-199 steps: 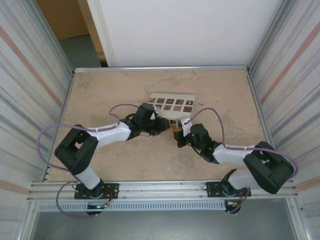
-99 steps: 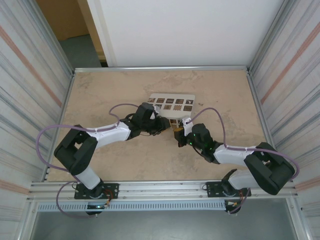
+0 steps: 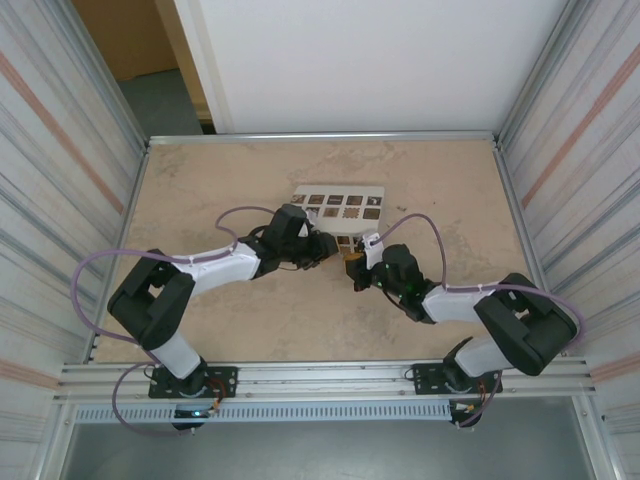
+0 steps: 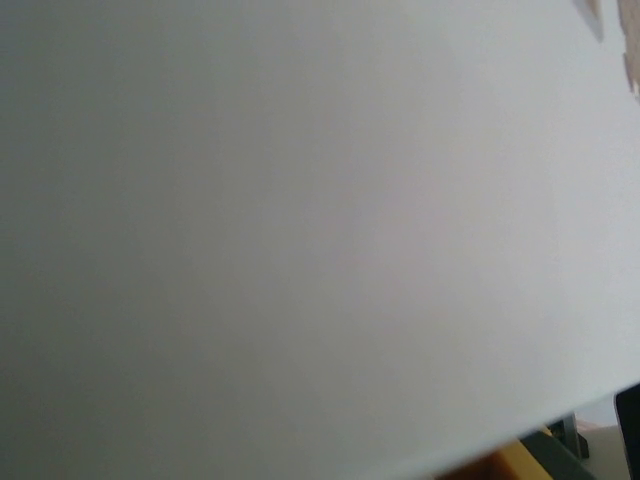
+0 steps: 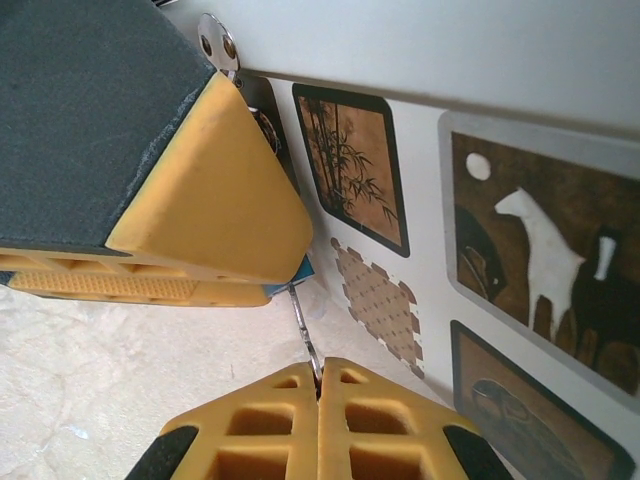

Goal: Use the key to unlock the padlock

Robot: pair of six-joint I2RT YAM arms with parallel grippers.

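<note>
- While the left fingers clamp the blue padlock, narrowly parted, the pale box sits just beside.
- The right fingers pinch shut on the thin key, which meets the padlock.

Arms black-and-white; lilac cables; fingers yellow, black-backed.

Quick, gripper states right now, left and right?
Left gripper: closed on the blue padlock.
Right gripper: closed on the thin metal key.
</note>
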